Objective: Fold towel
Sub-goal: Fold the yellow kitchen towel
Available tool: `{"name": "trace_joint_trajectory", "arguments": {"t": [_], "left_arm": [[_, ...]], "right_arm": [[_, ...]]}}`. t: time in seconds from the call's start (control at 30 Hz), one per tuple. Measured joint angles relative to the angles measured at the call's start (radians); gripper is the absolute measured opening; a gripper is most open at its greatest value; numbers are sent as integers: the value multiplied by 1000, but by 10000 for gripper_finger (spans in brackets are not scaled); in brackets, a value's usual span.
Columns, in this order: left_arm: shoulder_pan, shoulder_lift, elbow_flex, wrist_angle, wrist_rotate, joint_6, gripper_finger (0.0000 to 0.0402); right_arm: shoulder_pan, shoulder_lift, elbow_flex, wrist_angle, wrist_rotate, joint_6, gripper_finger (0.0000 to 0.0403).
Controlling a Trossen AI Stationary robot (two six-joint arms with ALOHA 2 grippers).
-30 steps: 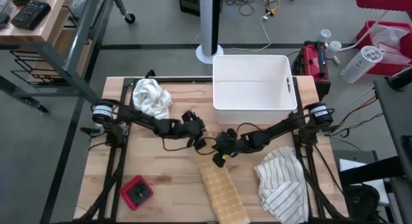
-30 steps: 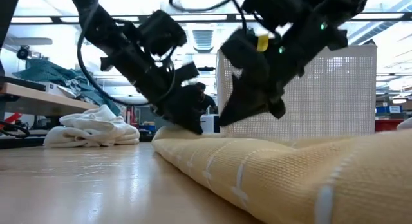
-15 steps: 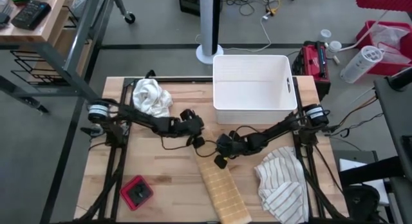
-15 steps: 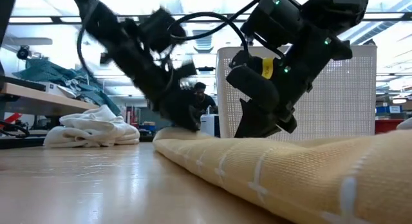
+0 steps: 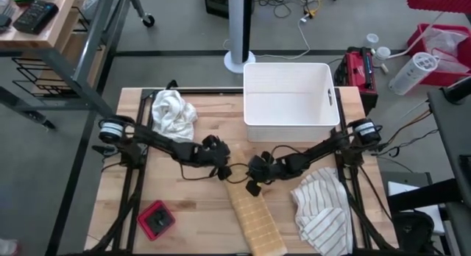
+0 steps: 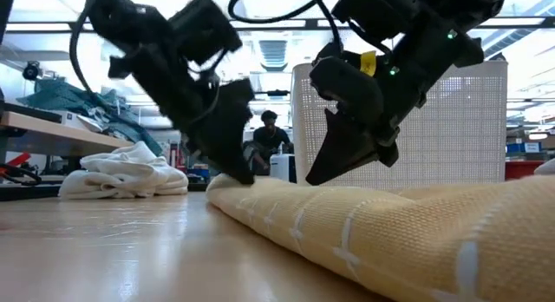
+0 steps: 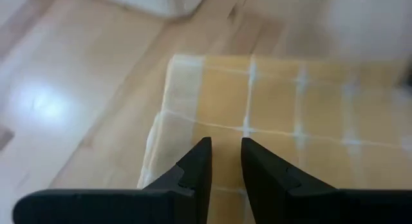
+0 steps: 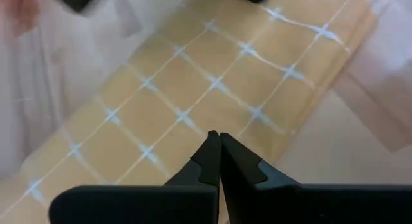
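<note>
From the high view I can see the far end of the yellow towel (image 5: 255, 221) between and just beyond the two grippers, but its near end runs off the picture's lower edge. The striped cloth (image 5: 322, 210) is also cut by that edge. In the low view the left gripper (image 6: 227, 167) is blurred. In the left wrist view the towel's far portion is blurred. A person (image 6: 267, 139) behind the table is too small to describe.
</note>
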Motion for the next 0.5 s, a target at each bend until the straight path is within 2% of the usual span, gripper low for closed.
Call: {"name": "trace_joint_trajectory", "arguments": {"t": [0.17, 0.27, 0.5], "left_arm": [[14, 70, -9, -17, -118, -57, 75], [24, 79, -9, -24, -154, -61, 75], [29, -27, -18, -77, -170, -34, 75]], "right_arm": [[16, 0, 15, 6, -26, -3, 0], [16, 0, 18, 4, -33, -11, 0], [20, -25, 18, -38, -53, -36, 0]]}}
